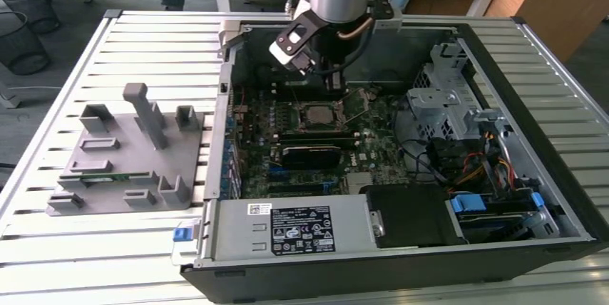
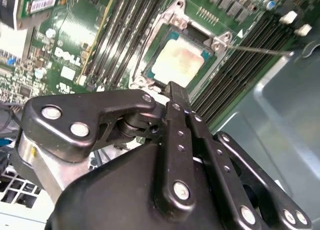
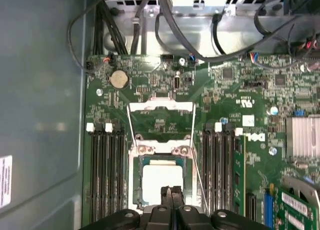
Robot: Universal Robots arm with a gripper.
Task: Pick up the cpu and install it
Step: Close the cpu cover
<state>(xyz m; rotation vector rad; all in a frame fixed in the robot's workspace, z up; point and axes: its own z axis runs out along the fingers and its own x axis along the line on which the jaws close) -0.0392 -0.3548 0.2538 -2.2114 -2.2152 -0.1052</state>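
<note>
The cpu (image 1: 317,114) lies flat in its socket on the green motherboard (image 1: 366,123) inside the open computer case. Its silver top faces up in both wrist views (image 2: 177,62) (image 3: 161,179). The socket's metal load frame (image 3: 160,107) is swung open beyond the chip. My gripper (image 1: 333,88) hangs just above the socket's far edge, apart from the chip. Its two black fingers (image 3: 165,196) are pressed together with nothing between them, the tips (image 2: 175,92) hovering over the chip's edge.
The case walls (image 1: 533,127) ring the board. A power supply (image 1: 290,226) sits at the front; a drive cage (image 1: 447,98) and loose cables (image 1: 466,169) crowd the exterior view's right. A black block (image 1: 309,155) sits near the socket. A grey fixture plate (image 1: 124,155) holds a green memory stick (image 1: 95,177).
</note>
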